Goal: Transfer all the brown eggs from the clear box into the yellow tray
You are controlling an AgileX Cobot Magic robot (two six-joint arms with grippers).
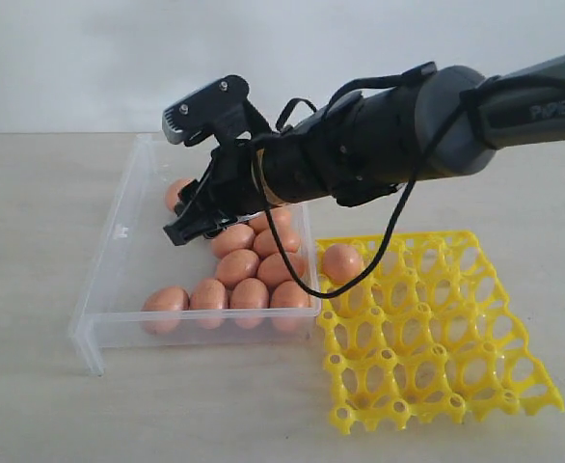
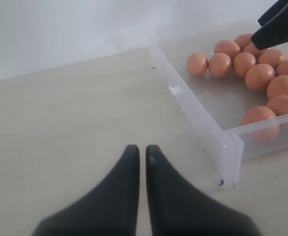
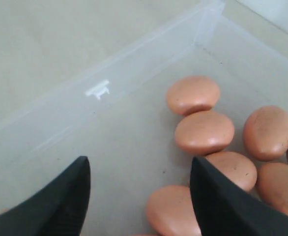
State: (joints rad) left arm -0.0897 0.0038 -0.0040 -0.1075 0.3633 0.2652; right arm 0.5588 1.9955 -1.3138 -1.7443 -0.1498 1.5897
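Note:
Several brown eggs (image 1: 236, 266) lie in the clear box (image 1: 119, 231) on the left. One brown egg (image 1: 341, 261) sits in a far-left cell of the yellow tray (image 1: 456, 357). My right gripper (image 1: 194, 212) reaches across and hangs open above the eggs in the box, holding nothing. In the right wrist view its fingers straddle bare box floor, with eggs (image 3: 204, 132) beside one finger. My left gripper (image 2: 138, 150) is shut and empty over the bare table, apart from the box (image 2: 203, 118); the exterior view does not show it.
The yellow tray stands right against the box's right wall. A pale wall rises behind the table (image 1: 32, 193). The right arm (image 1: 408, 125) stretches from the upper right over the tray's far side.

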